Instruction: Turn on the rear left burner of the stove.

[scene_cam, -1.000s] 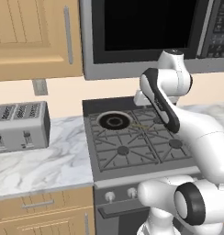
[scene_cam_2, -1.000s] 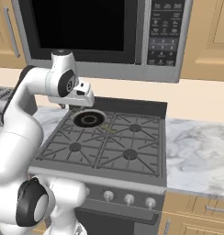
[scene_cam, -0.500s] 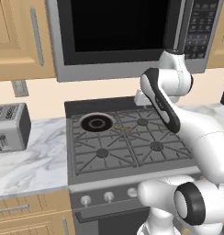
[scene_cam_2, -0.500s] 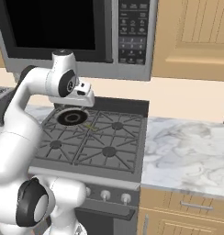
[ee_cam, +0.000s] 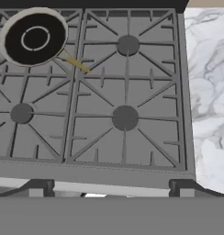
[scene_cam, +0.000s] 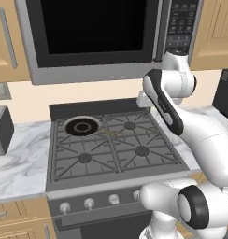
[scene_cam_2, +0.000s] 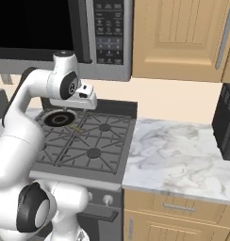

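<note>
**Arm poised above the range, knobs untouched**

Hand view looks down on the dark grey four-burner gas stove [ee_cam: 127, 82]; a frying pan, a black ringed disc with pale grey rim [ee_cam: 35, 39], sits at eleven o'clock. The two-finger gripper [ee_cam: 109, 187] shows dark tips set wide apart, holding nothing. White marbled stone counter [ee_cam: 208, 92] lies at three o'clock. Left base view shows small silver knobs [scene_cam: 89, 203] along the stove front and the steel microwave with black window [scene_cam: 95, 35] above.

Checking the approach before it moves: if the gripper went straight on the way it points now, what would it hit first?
Probably the stove's grates, near the front right burner cap, not the rear left burner. Depth is unclear.
</note>
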